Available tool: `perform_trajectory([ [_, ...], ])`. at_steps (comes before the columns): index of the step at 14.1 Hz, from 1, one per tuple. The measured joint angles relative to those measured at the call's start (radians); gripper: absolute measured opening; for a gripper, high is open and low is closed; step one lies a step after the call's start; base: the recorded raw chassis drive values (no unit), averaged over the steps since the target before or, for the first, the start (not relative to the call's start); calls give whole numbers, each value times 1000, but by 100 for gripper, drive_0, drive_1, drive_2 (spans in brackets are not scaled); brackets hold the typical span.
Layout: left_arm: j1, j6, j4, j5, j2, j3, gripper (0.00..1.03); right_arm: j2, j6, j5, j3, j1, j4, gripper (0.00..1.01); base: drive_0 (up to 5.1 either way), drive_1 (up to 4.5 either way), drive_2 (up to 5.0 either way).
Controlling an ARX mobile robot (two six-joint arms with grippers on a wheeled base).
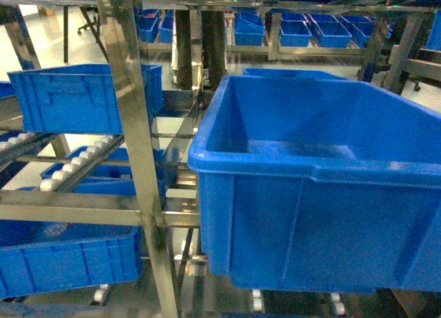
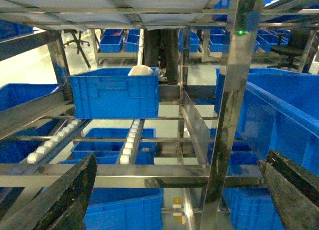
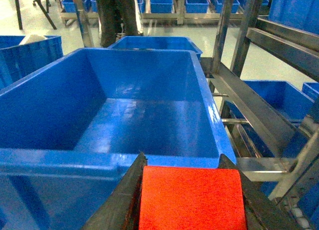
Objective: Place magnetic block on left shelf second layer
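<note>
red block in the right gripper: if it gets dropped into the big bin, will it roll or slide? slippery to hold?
The magnetic block shows flat faces, so it will probably tumble briefly and settle, not roll. Its top looks matte and grainy between the right gripper fingers, so slipping seems unlikely. The large blue bin has a glossy floor, so a short slide is possible.

A plain bright-red magnetic block (image 3: 192, 197) with a faintly grainy surface is seen between dark grey, nearly black gripper fingers (image 3: 122, 200). A large deep plastic bin (image 3: 124, 110) is coloured uniform glossy blue. The steel rack frame (image 1: 134, 125) is silver, and its roller rails (image 2: 130, 140) are white.
</note>
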Motion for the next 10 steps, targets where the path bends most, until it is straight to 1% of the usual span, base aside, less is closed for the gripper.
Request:
perform_trajectory([
  [5,0,0,2,1,0,0,98,3,0,0,0,0,0,33,1,435,-432],
  [8,0,0,-2,0,0,0,98,6,0,0,0,0,-1,33,0,0,0],
  [9,0,0,-1,0,0,0,98,6,16,-6,5,0,-25,33,0,0,0],
  [10,0,0,-1,0,0,0,98,29,51,-22,23,0,-53,33,0,0,0],
])
